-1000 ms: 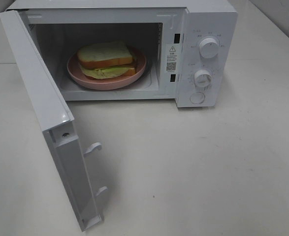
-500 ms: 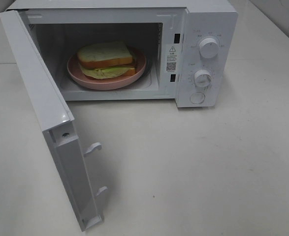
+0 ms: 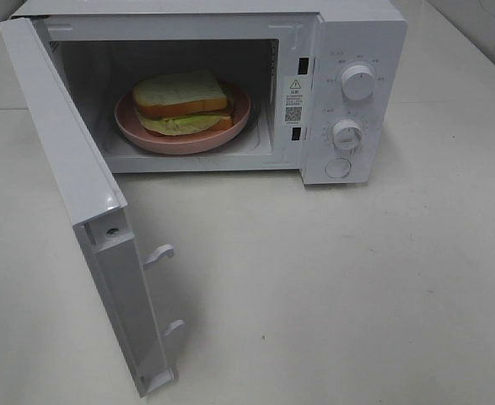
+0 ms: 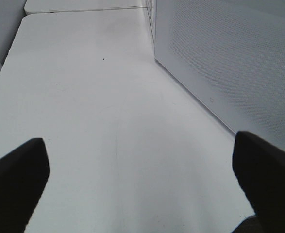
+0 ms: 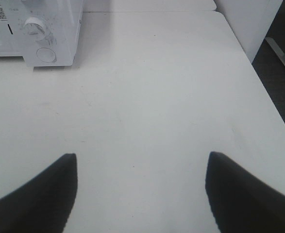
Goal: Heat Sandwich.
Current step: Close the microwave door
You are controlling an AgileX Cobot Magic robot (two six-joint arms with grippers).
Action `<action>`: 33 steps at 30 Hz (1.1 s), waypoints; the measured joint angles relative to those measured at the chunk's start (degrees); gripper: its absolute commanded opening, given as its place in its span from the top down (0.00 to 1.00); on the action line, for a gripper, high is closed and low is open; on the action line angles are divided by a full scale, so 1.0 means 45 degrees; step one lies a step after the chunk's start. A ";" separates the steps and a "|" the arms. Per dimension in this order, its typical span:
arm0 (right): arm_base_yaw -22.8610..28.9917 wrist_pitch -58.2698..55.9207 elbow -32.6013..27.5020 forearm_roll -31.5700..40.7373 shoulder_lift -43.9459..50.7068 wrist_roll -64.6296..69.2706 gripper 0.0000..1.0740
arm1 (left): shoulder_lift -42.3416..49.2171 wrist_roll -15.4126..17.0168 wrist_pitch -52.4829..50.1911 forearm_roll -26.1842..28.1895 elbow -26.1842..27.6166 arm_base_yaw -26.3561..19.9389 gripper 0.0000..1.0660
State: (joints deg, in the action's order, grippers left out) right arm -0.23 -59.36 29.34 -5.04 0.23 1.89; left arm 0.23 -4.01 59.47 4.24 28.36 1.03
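White microwave (image 3: 361, 34), door (image 3: 61, 160) standing open toward 7 o'clock in the high view.

Item: sandwich (image 3: 182, 101), flat on pink plate (image 3: 129, 126), inside the cavity at 11 o'clock. Long axis roughly 9-to-3; crust and lettuce edge faces 6 o'clock, toward the opening.

Left gripper (image 4: 140, 143): jaws wide, empty, door's perforated outer face close alongside.

Right gripper (image 5: 141, 156): jaws apart, empty, control panel well ahead.

Judgement: closing the door comes next, and the left arm is nearer.

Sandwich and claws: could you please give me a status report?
Left claw and right claw open, empty. Sandwich on plate inside microwave. Door wide open; nothing in the way.
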 measured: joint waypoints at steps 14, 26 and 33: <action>0.0000 0.0000 0.0000 0.0000 0.0000 0.0000 0.34 | -0.1006 0.0000 -0.0598 -0.0064 0.0267 0.0000 0.18; 0.0000 0.0000 0.0000 0.0000 0.0000 0.0000 0.34 | -0.3132 0.0000 -0.1808 -0.0064 0.0267 0.0000 0.67; 0.0000 0.0000 0.0000 0.0000 0.0000 0.0000 0.34 | -0.4787 0.0000 -0.3247 -0.0064 0.0051 0.0000 1.00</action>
State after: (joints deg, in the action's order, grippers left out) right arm -0.23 -59.36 29.34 -5.04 0.23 1.89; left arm -21.31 -4.01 44.86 3.95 28.59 1.03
